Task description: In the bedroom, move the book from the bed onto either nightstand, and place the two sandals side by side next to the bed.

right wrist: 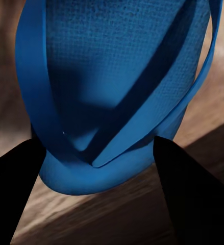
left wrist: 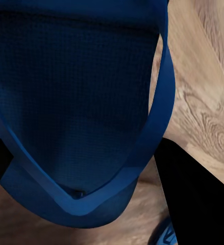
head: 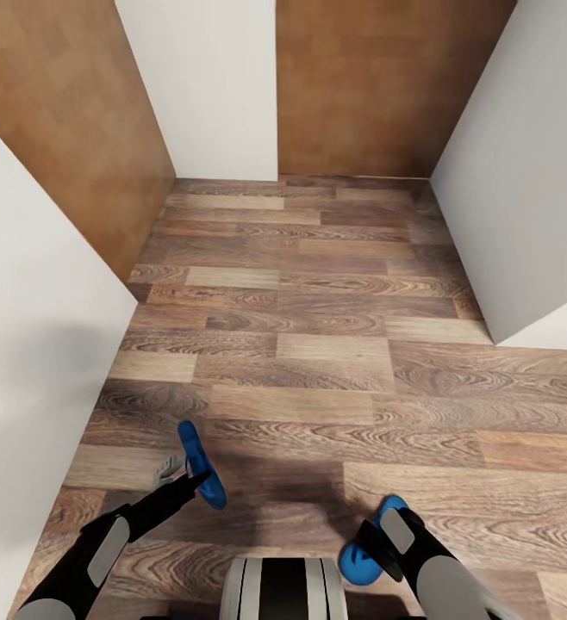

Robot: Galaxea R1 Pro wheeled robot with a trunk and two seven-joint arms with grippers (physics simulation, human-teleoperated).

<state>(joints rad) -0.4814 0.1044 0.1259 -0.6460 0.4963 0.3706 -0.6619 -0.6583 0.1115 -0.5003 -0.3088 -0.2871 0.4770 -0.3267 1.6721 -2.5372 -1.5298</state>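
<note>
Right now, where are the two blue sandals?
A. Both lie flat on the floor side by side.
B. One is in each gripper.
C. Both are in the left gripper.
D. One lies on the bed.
B: in the head view the left gripper holds one sandal and the right gripper holds the other sandal, above the wood-plank floor.

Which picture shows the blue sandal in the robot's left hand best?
The left wrist view: the sandal in the left gripper looms close, sole and toe strap clear. The head view shows it small and edge-on, held by the left gripper above the floor.
</note>
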